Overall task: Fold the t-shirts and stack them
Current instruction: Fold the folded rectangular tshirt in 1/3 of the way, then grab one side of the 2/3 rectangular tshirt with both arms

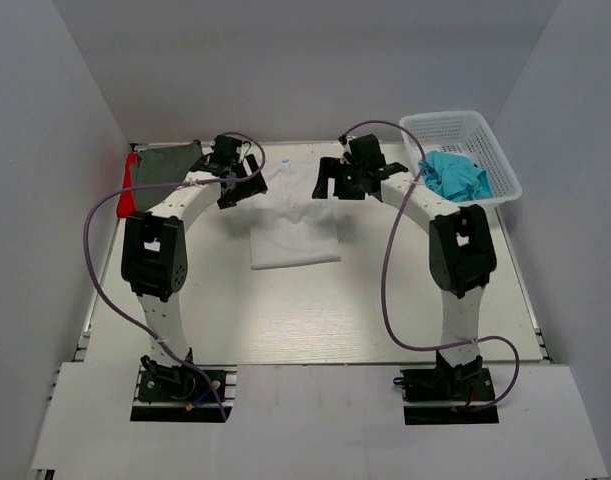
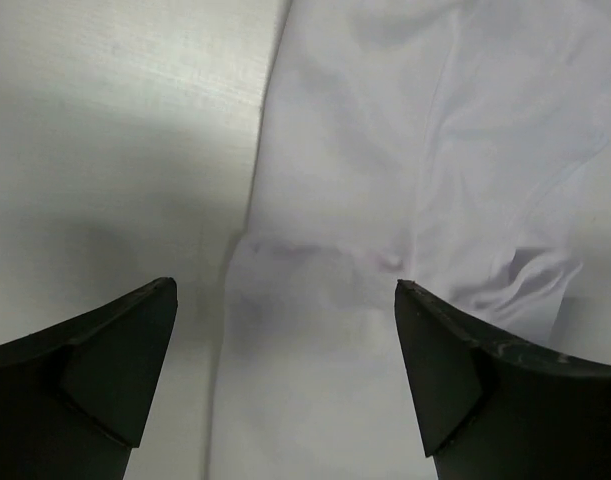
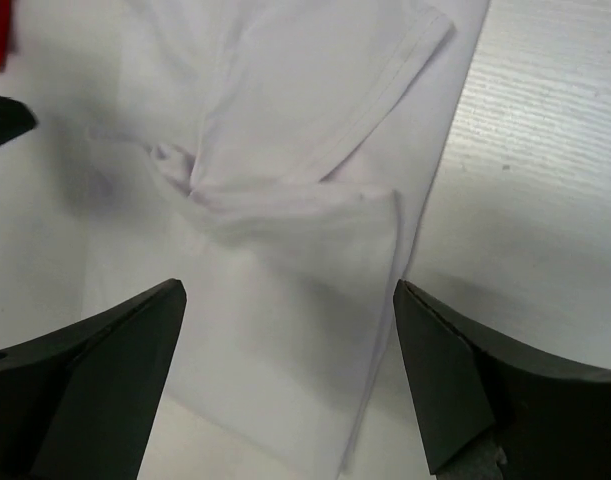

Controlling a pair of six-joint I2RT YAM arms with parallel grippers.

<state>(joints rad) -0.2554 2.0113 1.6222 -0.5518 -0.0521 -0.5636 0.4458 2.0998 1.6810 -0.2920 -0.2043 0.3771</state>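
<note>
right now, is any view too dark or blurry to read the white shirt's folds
top external: evenly lit, sharp, but the plain white cloth t-shirt barely stands out from the pale table; left wrist: soft grey shadow near the left gripper's black fingers, creases faint; right wrist: sleeve hem stitching crisp, mild shadow at left

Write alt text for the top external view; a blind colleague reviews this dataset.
Both open, the left gripper and right gripper hang above a partly folded plain white cloth t-shirt on a pale table. A dark grey shirt lies over a red shirt far left; a teal shirt sits in a white plastic mesh basket far right.
</note>
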